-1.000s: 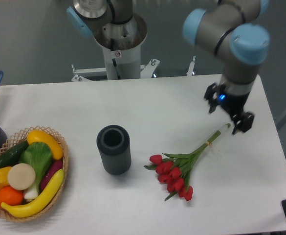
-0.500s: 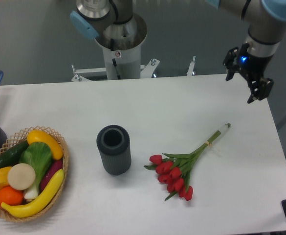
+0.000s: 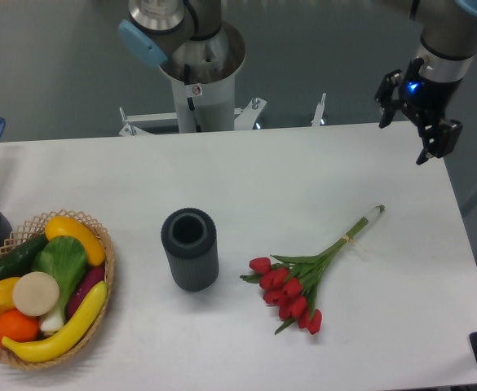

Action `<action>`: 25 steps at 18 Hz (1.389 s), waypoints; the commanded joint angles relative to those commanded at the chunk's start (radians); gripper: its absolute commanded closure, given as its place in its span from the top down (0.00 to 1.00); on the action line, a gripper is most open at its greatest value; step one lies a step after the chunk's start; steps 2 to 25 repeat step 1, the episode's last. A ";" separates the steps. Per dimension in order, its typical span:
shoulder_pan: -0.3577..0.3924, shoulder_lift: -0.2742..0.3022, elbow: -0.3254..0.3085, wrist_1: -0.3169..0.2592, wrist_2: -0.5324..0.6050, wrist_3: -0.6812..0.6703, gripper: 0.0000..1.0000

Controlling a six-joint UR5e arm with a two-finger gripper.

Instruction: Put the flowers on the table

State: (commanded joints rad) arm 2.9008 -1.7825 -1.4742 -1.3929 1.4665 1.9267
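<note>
Lying flat flowers (image 3: 297, 279) on table (image 3: 303, 175), hand (image 3: 414, 121) splayed, arm cropped.

My claw (image 3: 412, 122) hangs spread wide over the far right edge of the table (image 3: 303, 175), nothing beneath it. Toward the grey ribbed vase (image 3: 190, 248), bare white top runs open. Just right of the vase the tulips (image 3: 291, 289) lie flat; well left sits the produce basket (image 3: 46, 293).
</note>
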 joint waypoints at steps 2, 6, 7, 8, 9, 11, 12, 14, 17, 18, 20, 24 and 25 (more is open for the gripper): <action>0.000 0.000 0.000 0.002 -0.002 0.000 1.00; 0.000 0.000 0.000 0.002 -0.002 0.000 1.00; 0.000 0.000 0.000 0.002 -0.002 0.000 1.00; 0.000 0.000 0.000 0.002 -0.002 0.000 1.00; 0.000 0.000 0.000 0.002 -0.002 0.000 1.00; 0.000 0.000 0.000 0.002 -0.002 0.000 1.00; 0.000 0.000 0.000 0.002 -0.002 0.000 1.00; 0.000 0.000 0.000 0.002 -0.002 0.000 1.00; 0.000 0.000 0.000 0.002 -0.002 0.000 1.00; 0.000 0.000 0.000 0.002 -0.002 0.000 1.00; 0.000 0.000 0.000 0.002 -0.002 0.000 1.00; 0.000 0.000 0.000 0.002 -0.002 0.000 1.00; 0.000 0.000 0.000 0.002 -0.002 0.000 1.00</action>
